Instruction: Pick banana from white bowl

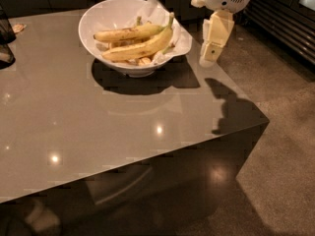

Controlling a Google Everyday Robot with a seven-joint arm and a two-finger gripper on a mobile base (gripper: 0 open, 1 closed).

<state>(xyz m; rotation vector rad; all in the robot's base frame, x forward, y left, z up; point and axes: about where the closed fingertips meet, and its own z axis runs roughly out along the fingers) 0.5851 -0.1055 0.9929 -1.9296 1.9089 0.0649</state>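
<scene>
The white bowl [101, 18] stands at the far middle of the grey glossy table [98, 122], lined with white paper. Two yellow bananas [142, 42] lie across it on top of some smaller pieces, stems pointing up to the right. My gripper [210, 57] hangs point-down from the cream arm at the top right. It is just right of the bowl, above the table's right edge, higher than the bowl's rim, and holds nothing. Its shadow falls on the table's near right corner.
A dark object [5, 38] stands at the table's far left edge, with a small scrap [18, 27] beside it. A dark slatted cabinet front [285, 23] runs along the right. Speckled floor [285, 156] lies right of the table.
</scene>
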